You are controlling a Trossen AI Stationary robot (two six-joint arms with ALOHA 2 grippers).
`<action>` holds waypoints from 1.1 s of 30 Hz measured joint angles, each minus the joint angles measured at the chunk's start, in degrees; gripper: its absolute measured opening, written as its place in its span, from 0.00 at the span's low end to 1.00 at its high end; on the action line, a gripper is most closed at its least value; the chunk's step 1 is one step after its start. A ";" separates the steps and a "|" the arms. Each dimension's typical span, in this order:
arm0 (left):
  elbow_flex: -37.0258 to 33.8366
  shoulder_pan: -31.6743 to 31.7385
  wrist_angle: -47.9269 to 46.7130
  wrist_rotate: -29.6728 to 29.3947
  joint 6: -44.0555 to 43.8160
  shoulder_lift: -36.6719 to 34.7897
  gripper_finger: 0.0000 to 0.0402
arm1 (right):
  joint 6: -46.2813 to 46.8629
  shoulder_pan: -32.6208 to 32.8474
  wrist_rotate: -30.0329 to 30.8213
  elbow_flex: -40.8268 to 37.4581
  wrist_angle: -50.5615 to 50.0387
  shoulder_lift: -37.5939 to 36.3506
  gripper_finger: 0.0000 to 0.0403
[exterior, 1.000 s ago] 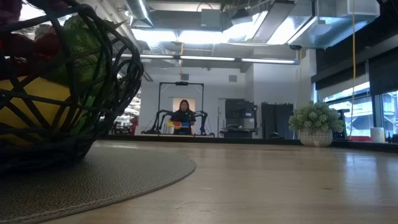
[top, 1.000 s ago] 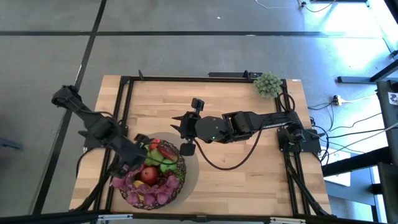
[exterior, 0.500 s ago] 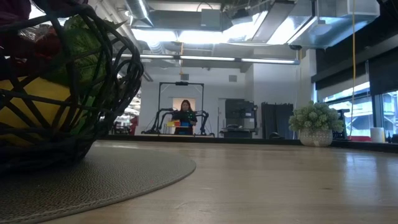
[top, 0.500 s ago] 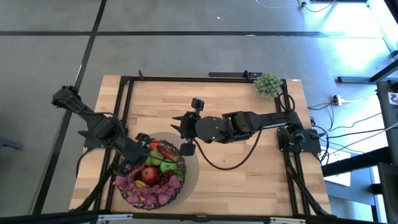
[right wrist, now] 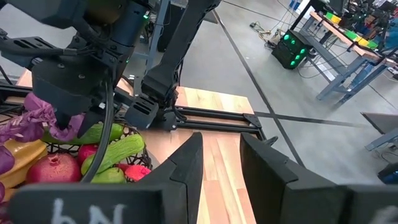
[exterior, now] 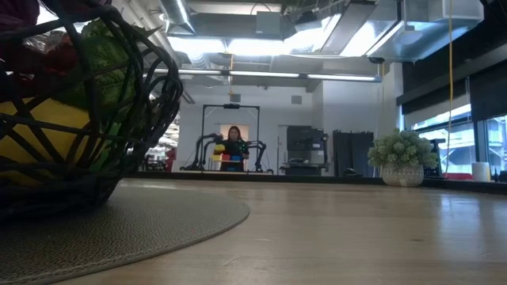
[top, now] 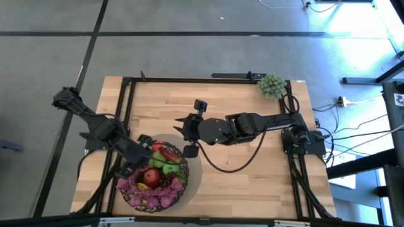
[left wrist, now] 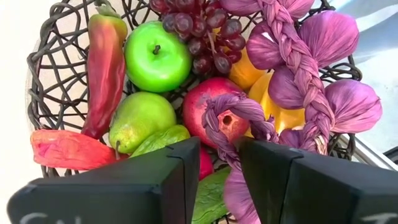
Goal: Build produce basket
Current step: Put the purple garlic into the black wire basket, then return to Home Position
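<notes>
The dark wire basket [top: 187, 174] stands on a grey round mat [top: 196, 169] at the table's near left, filled with produce: a green apple [left wrist: 157, 56], a red chili [left wrist: 106, 68], dark grapes [left wrist: 199, 31], a red pomegranate [left wrist: 205, 109] and a purple braid of bulbs [left wrist: 298, 93]. My left gripper [left wrist: 219, 155] hangs open just above the produce, pointing down, with the braid's looped end [left wrist: 231, 115] in its gap. My right gripper [top: 180, 126] waits open, with nothing between its fingers, over the table's middle, beyond the basket's far side. My left gripper has the braid's looped end [left wrist: 227, 127] between its spread fingers, having just opened to let it go. Whether either finger touches it I cannot tell. The rest of the braid lies on the fruit in the basket.
A small potted plant [top: 271, 85] stands at the table's far right corner. A black cable [top: 227, 165] loops over the bare wood right of the mat. A dark frame rail [top: 189, 80] runs around the table's edges. A person [exterior: 234, 142] shows far off in the room.
The braid's part at the basket's left rim has drawn in a little over the basket. My left gripper stays above the produce, and my right arm has kept still.
</notes>
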 joint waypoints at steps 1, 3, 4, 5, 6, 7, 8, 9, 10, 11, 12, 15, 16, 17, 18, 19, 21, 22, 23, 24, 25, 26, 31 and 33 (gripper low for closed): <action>0.00 0.00 -0.02 0.01 -0.07 -0.20 0.25 | -0.16 0.01 0.00 0.00 0.00 0.00 0.25; 0.00 0.00 -0.02 0.03 -0.23 -0.61 0.25 | -0.18 0.01 0.00 0.01 0.02 0.00 0.25; 0.00 0.00 -0.04 0.03 -0.28 -0.96 0.25 | -0.18 0.01 0.00 0.01 0.01 0.00 0.25; 0.00 0.00 -0.04 0.03 -0.42 -1.41 0.25 | -0.18 0.01 0.00 0.00 0.00 0.00 0.25; 0.00 0.00 -0.06 0.01 -0.84 -2.02 0.25 | -0.18 0.01 0.00 0.00 0.00 0.00 0.25; 0.00 0.00 -0.06 -0.11 -1.44 -2.60 0.25 | -0.19 0.01 0.00 0.00 0.00 0.00 0.25; 0.00 0.00 -0.06 -0.22 -1.79 -3.04 0.25 | -0.20 0.01 0.00 0.00 0.00 0.00 0.25; 0.00 0.00 -0.06 -0.22 -1.96 -3.38 0.25 | -0.20 0.01 0.00 0.00 0.00 0.00 0.25; 0.00 0.00 -0.06 -0.23 -2.28 -3.61 0.25 | -0.20 0.01 0.00 0.00 0.00 0.00 0.25; 0.00 0.00 -0.07 -0.23 -2.78 -3.73 0.25 | -0.20 0.01 0.00 0.00 0.00 0.00 0.25; 0.00 0.00 -0.15 -0.23 -3.09 -3.71 0.25 | -0.20 0.01 0.00 0.00 0.00 0.00 0.25; 0.00 -0.07 -2.07 -0.25 -3.59 -3.58 0.25 | -0.20 0.01 0.00 0.01 0.00 0.00 0.25; 0.00 -0.07 -3.13 -0.25 -4.26 -3.31 0.25 | -0.20 0.01 0.00 0.01 0.00 0.00 0.25; 0.00 -0.07 -4.20 -0.27 -4.92 -2.95 0.25 | -0.20 0.01 0.00 0.00 0.00 0.00 0.25; 0.00 -0.07 -5.23 -0.27 -5.30 -2.56 0.25 | -0.20 0.01 0.00 0.00 0.00 0.00 0.25; 0.00 -0.05 -6.14 -0.29 -5.57 -2.16 0.24 | -0.20 0.01 0.00 0.00 0.00 0.00 0.25; 0.00 0.07 -6.95 -0.37 -5.95 -1.28 0.24 | -0.20 0.01 0.00 0.01 0.00 0.00 0.25; 0.00 0.07 -7.00 -0.45 -5.95 -0.78 0.23 | -0.20 0.01 0.00 0.00 0.00 0.00 0.25; 0.00 0.09 -7.10 -0.45 -5.96 -0.40 0.23 | -0.20 0.01 0.00 0.01 0.00 0.00 0.25; 0.00 0.09 -7.54 -0.60 -5.98 -0.10 0.23 | -0.20 0.01 0.00 0.02 0.00 0.00 0.25; 0.00 0.07 -8.23 -1.14 -6.06 0.17 0.23 | -0.20 0.01 0.00 0.00 0.00 0.00 0.25; 0.00 0.07 -9.23 -2.13 -6.56 0.55 0.23 | -0.20 0.01 0.00 0.02 0.00 0.00 0.25; 0.00 0.12 -12.07 -4.79 -7.25 2.47 0.24 | -0.18 0.01 0.00 0.00 0.02 0.00 0.25; 0.00 0.11 -11.78 -4.69 -6.42 3.14 0.25 | -0.18 0.01 0.00 0.00 0.02 0.00 0.25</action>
